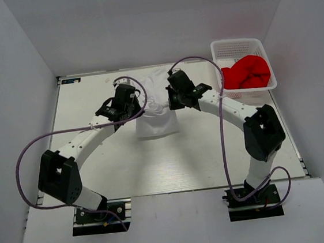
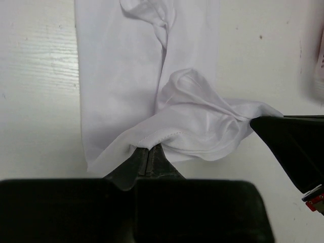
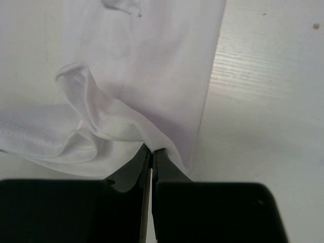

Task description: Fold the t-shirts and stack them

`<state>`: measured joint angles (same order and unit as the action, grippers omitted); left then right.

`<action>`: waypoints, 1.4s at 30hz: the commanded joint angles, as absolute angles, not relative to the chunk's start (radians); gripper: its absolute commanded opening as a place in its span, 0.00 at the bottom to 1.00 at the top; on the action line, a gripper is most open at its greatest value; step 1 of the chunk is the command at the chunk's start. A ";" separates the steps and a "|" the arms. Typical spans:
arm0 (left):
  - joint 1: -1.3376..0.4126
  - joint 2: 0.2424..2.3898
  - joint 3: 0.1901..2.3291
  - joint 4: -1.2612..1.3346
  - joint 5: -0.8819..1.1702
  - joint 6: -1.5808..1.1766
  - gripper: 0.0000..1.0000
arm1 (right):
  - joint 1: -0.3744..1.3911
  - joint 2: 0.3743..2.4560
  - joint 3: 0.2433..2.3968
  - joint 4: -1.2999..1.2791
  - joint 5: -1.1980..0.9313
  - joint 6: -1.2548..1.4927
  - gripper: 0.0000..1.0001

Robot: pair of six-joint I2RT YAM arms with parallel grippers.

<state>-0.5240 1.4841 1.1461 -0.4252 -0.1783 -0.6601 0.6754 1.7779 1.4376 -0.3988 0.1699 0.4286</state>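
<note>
The white t-shirt point(image 1: 155, 122) lies in a narrow folded strip at the table's far middle, its near end lifted. My left gripper point(image 2: 149, 148) is shut on the shirt's hem point(image 2: 167, 134) at the near left corner. My right gripper point(image 3: 152, 150) is shut on the white t-shirt point(image 3: 147, 66) at its near right corner. In the top view the left gripper point(image 1: 121, 111) and right gripper point(image 1: 178, 99) stand on either side of the strip. The red t-shirt point(image 1: 249, 71) lies bunched in the basket.
The white lattice basket point(image 1: 224, 48) stands at the far right corner of the table point(image 1: 200, 152). The right gripper's finger point(image 2: 293, 147) shows at the right of the left wrist view. Purple cables loop over both arms.
</note>
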 commanded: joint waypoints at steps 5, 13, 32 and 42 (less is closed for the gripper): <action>-0.454 1.612 1.272 -0.382 -0.166 -0.629 0.00 | 0.630 1.946 1.661 -0.428 0.120 0.353 0.00; -0.391 1.764 1.341 -0.325 -0.095 -0.578 0.00 | 0.584 2.103 1.807 -0.453 0.083 0.347 0.00; -0.273 1.919 1.610 -0.474 -0.078 -0.549 1.00 | 0.528 1.998 1.649 -0.275 -0.144 0.299 0.90; -0.318 1.615 1.030 -0.330 0.146 -0.549 1.00 | 0.525 1.836 1.293 -0.264 -0.144 0.363 0.90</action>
